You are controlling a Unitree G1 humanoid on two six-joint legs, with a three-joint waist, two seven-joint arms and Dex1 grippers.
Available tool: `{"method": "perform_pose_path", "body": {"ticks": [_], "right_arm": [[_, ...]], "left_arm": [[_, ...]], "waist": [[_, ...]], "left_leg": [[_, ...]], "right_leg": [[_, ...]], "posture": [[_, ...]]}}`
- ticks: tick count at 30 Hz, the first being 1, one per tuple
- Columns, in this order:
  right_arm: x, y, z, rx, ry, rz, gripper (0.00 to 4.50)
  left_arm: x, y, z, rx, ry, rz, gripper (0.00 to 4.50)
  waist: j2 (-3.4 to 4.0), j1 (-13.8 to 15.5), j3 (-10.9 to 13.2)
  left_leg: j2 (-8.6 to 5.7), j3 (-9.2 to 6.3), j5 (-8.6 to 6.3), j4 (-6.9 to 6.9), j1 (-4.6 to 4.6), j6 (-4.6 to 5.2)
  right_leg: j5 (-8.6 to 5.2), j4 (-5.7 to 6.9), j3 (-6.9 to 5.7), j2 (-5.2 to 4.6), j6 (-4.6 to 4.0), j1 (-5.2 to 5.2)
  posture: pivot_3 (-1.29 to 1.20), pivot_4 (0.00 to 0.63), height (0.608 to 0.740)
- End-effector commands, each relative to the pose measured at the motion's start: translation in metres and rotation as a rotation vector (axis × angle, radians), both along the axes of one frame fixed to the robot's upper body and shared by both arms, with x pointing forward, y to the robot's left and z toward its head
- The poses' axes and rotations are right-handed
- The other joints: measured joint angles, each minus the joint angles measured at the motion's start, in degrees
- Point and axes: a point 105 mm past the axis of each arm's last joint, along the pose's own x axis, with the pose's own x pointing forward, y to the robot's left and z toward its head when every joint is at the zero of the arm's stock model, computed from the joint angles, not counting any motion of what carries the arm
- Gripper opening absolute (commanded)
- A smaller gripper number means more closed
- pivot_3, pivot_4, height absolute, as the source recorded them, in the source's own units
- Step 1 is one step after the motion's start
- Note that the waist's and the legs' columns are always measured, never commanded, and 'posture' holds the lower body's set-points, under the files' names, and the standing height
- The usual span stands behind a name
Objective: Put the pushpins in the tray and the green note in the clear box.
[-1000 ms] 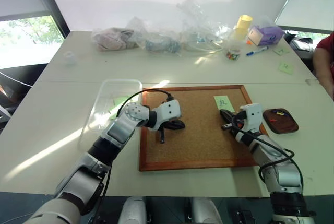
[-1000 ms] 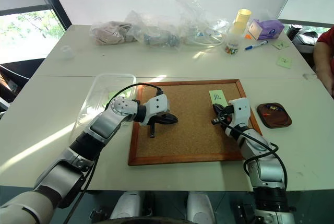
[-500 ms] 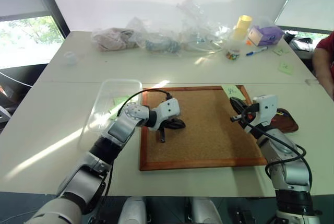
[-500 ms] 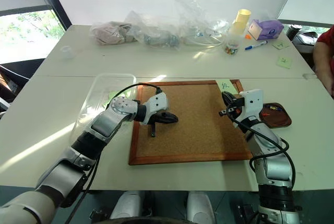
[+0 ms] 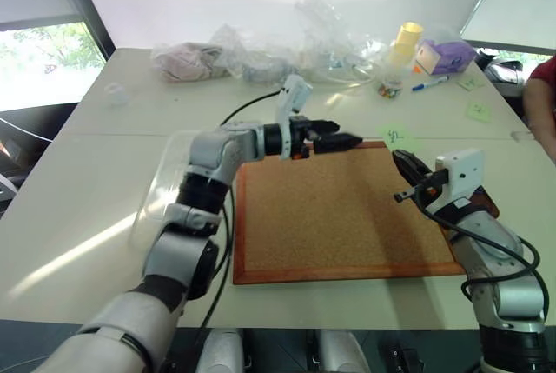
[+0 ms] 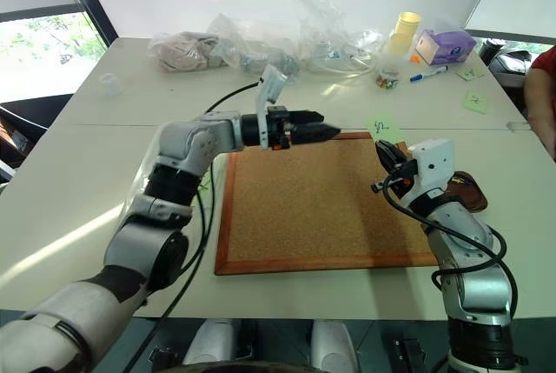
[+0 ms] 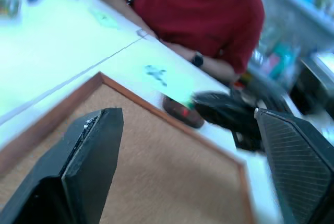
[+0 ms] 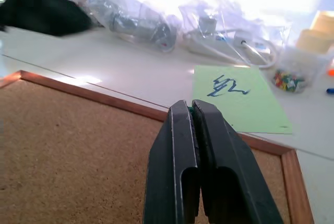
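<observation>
Now the green note [image 8: 240, 98] was off the corkboard [image 5: 339, 216], where it had lain a second earlier; it stood up beyond the tips of the right gripper [image 8: 190, 106], whose fingers were pressed together on its lower edge and had carried it up over the board's far right corner. The left gripper [image 5: 349, 140] had come up from the middle of the board, swung level toward the note, and spread its fingers wide, holding nothing. That looked like the set-up for a hand-over, since the clear box [image 5: 155, 203] sat on the table just left of the board, on the left arm's side and well apart from the note. The tray [image 6: 469, 189] lay just right of the board, partly hidden by the right gripper, with a red speck inside that may be one of the pushpins [image 7: 180, 110]. The only writing visible was the note's blue scribble, which could not be read; no brand or label was legible
</observation>
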Motion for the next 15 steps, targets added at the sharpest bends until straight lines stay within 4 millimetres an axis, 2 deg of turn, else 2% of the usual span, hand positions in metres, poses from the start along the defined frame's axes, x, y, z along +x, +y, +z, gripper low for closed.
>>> {"method": "perform_pose_path", "body": {"ticks": [1,4,13,15], "right_arm": [[-0.011,0.008,0.024,-0.051,-0.081,0.022,0.0],[-0.013,0.011,0.029,-0.053,-0.093,0.022,0.0],[-0.019,0.02,0.033,-0.05,-0.103,0.029,0.0],[-0.021,0.022,0.034,-0.05,-0.106,0.035,0.0]], "left_arm": [[0.002,-0.015,0.019,-0.136,0.189,-0.018,4.49],[0.009,-0.026,0.017,-0.159,0.231,0.022,4.49],[0.006,-0.049,0.021,-0.213,0.239,0.007,4.49],[0.006,-0.052,0.021,-0.222,0.245,0.018,3.94]], "waist": [[-0.12,-0.05,0.09],[-0.18,-0.02,0.13],[-0.21,0.25,0.18],[-0.21,0.17,0.18]], "left_leg": [[-0.03,-0.08,0.0,-0.02,-0.02,0.0],[-0.47,-0.77,0.0,-0.08,-0.05,-0.01],[-0.51,-0.76,0.02,-0.07,-0.07,-0.04],[-0.53,-0.76,0.02,-0.06,-0.08,-0.03]], "right_leg": [[-0.01,0.0,-0.01,0.01,0.03,-0.02],[-0.01,0.01,0.0,0.06,0.07,-0.02],[-0.02,0.01,-0.01,0.04,0.08,-0.02],[-0.02,-0.01,0.0,0.02,0.07,-0.01]], "posture": [[0.0,0.15,0.737],[0.0,0.15,0.737],[0.0,0.15,0.737],[0.0,0.15,0.737]]}}
